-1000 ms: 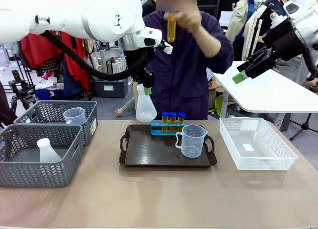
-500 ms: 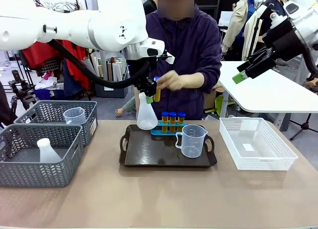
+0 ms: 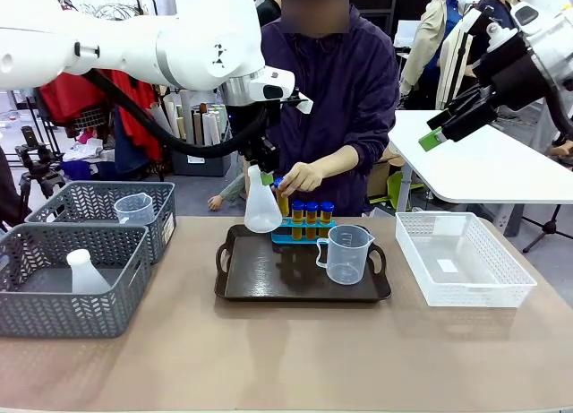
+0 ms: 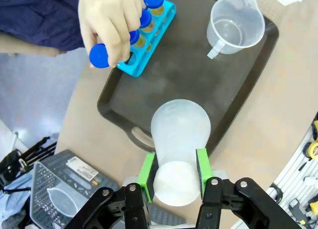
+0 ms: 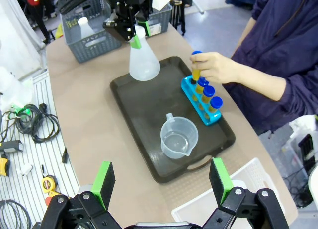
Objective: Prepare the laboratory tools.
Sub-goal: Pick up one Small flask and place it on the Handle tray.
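Holding the conical flask (image 3: 261, 202) by its neck, the left gripper (image 4: 174, 170) has its green pads pinched on it and hangs it just above the 10 o'clock corner of the dark tray (image 3: 269, 279), not yet set down as far as I can judge. Right gripper (image 5: 161, 182) is spread wide, empty, parked high and well apart from the tray. Person's hand (image 3: 303, 176) is lowering the fourth amber tube (image 5: 196, 70) into the end slot of the blue rack (image 4: 149, 38), at 12 o'clock on the tray; the other three tubes (image 3: 312, 212) already stand in it. Clear measuring beaker (image 3: 346, 253) sits on the tray at about 3 o'clock. So beaker and three tubes look done, last tube nearly seated, flask left to place. Counts: four blue-capped amber tubes, one rack, one tray. Two grey baskets (image 3: 54, 296) at 9 o'clock of the tray, near one holding a second white flask (image 3: 86, 272), far one a second beaker (image 3: 133, 208). One white mesh basket (image 3: 461, 261) at 3 o'clock.
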